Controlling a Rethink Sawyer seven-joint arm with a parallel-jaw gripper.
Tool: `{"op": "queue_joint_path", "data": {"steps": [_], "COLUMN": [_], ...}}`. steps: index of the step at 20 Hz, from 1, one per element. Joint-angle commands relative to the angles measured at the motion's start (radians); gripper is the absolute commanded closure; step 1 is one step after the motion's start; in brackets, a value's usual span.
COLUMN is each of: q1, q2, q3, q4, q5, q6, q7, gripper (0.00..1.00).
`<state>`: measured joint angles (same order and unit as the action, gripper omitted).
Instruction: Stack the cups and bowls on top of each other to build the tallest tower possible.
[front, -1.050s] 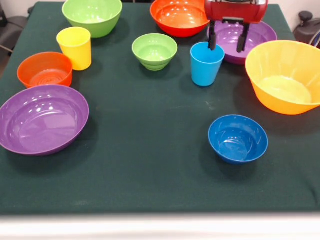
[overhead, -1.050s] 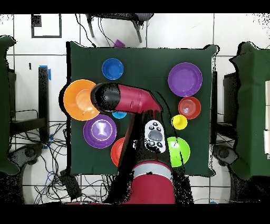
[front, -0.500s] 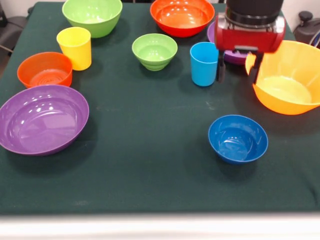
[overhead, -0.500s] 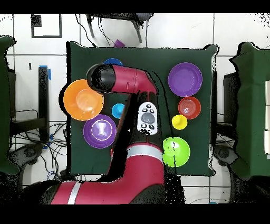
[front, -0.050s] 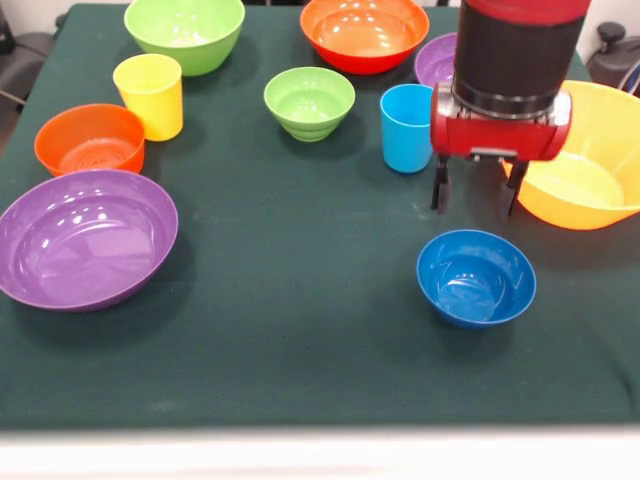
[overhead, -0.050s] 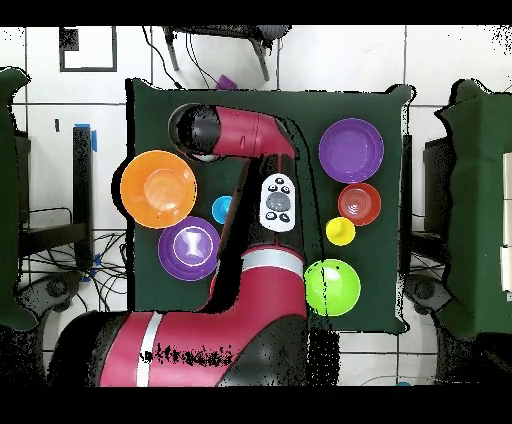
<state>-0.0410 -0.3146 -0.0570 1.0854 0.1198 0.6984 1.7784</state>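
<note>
Presently the small dark blue bowl (front, -0.050s: 475, 277) is sitting upright on the worktop (front, -0.050s: 280, 300), just beneath the gripper (front, -0.050s: 476, 192), whose fingers (front, -0.050s: 438, 186) are hanging spread and empty; straddling one rim wall squarely seems wisest.

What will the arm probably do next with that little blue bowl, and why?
Probably move slightly toward the camera and lower: the gripper hangs open and empty above the small dark blue bowl, and nothing is stacked.
</note>
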Motion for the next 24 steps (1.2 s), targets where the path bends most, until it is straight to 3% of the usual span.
{"op": "queue_joint_path", "data": {"steps": [1, 9, 19, 24], "q1": [-0.009, -0.043, -0.058, -0.066], "q2": [0.086, 0.096, 0.116, 0.175], "q3": [0.041, 0.07, 0.085, 0.116], "q4": [-0.099, -0.026, -0.027, -0.02], "q5": [-0.065, -0.083, -0.077, -0.073], "q6": [0.106, 0.021, 0.0, -0.067], "q7": [0.003, -0.052, -0.049, -0.043], "gripper": [0.0, 0.0, 0.0, 0.0]}}
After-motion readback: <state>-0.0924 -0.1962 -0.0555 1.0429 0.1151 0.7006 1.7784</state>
